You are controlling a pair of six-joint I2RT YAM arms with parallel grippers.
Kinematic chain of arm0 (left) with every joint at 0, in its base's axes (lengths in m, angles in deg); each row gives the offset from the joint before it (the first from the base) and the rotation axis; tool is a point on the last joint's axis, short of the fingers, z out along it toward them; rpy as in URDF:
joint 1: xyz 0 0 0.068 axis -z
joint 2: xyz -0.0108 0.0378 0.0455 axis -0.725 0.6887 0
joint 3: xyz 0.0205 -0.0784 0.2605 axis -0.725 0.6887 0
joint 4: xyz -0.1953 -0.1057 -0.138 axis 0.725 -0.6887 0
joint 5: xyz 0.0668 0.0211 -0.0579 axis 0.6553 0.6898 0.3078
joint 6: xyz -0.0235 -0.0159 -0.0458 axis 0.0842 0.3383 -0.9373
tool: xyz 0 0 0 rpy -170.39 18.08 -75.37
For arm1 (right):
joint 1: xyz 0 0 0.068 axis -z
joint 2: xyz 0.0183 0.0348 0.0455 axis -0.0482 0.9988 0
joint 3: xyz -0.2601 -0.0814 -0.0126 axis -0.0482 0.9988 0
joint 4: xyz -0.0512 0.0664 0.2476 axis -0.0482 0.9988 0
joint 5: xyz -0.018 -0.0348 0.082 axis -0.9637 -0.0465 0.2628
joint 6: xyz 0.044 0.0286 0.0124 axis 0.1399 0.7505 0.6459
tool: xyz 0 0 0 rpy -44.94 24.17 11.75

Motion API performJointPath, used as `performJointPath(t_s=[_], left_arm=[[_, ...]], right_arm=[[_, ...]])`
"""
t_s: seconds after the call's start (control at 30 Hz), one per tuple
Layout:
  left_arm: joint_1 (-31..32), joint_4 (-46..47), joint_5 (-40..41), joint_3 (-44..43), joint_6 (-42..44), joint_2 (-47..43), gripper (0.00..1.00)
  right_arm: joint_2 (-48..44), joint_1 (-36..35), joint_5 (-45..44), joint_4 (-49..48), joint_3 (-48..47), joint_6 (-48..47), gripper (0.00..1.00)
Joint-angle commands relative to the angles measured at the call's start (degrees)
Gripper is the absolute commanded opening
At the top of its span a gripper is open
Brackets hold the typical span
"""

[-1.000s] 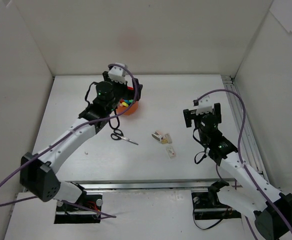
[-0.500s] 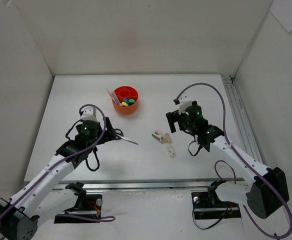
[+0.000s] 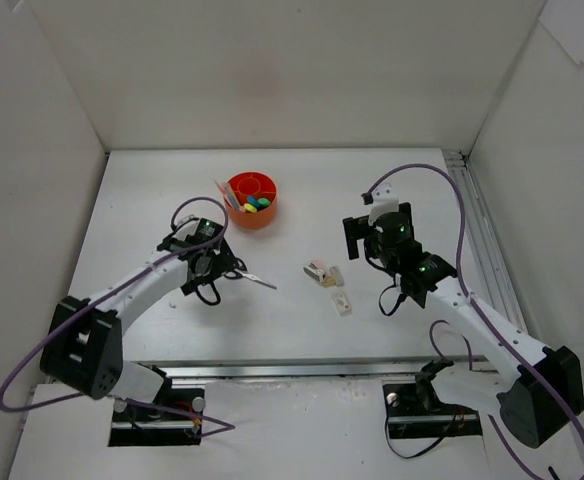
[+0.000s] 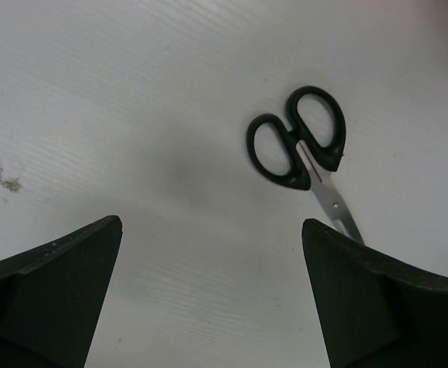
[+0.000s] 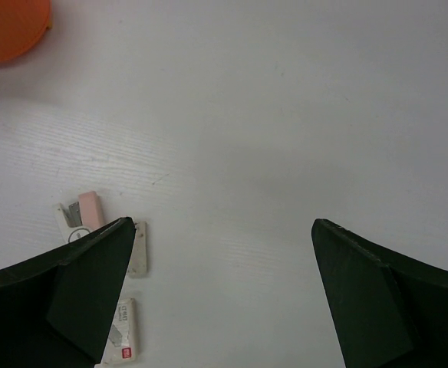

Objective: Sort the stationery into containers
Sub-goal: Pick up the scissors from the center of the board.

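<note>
Desk (image 3: 372, 190) inventory, counted by kind.

- Orange organiser (image 3: 257, 222): 1, round.
- Black-handled scissors (image 4: 297, 146): 1 pair, lying flat on the desk.
- Erasers: 4 loose on the desk. That is 1 white-and-pink (image 5: 77, 215), 1 yellow, 1 beige (image 5: 140, 247) and 1 white with a red mark (image 5: 121, 342).
- Highlighters (image 3: 256, 204): 3 coloured ends show inside the organiser, 1 yellow, 1 green and 1 blue.
- Pens (image 3: 225, 193): thin, at the organiser's left rim; too small to count.

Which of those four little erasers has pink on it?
The eraser nearest the orange pot: one end is pink. The two middle erasers and the farthest eraser show none.
</note>
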State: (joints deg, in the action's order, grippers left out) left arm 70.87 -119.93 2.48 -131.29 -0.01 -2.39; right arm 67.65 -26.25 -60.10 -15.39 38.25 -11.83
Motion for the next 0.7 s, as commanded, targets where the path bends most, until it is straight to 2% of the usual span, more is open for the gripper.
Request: performJointPath(t_s=[0.0,0.13,0.17,0.37,0.53,0.67], left_arm=[[-1.0,-3.1,0.5,-6.7,-3.7,4.7,1.00],[-2.1,-2.8,0.0,-8.8,-5.2,10.0,0.94],[-2.1,-2.8,-0.1,-9.0,-5.3,10.9,0.88],[-2.1,-1.7,-0.8,-8.9,-6.5,14.2,0.73],[-2.1,-0.2,-0.2,-8.9,-6.8,16.8,0.71],[-1.6,-0.3,1.1,-10.1,-7.3,19.3,0.62]], right_arm=[[-3.3,-0.2,-7.1,-2.1,0.1,0.4,0.98],[-4.3,0.1,-9.4,-2.0,0.8,0.1,0.98],[-4.5,0.1,-10.6,-2.0,0.9,0.1,0.98],[-4.5,0.2,-12.7,-1.9,1.0,0.1,0.98],[-4.3,0.2,-14.2,-1.9,1.5,0.1,0.98],[-4.7,0.1,-15.3,-1.9,2.0,-1.6,0.98]])
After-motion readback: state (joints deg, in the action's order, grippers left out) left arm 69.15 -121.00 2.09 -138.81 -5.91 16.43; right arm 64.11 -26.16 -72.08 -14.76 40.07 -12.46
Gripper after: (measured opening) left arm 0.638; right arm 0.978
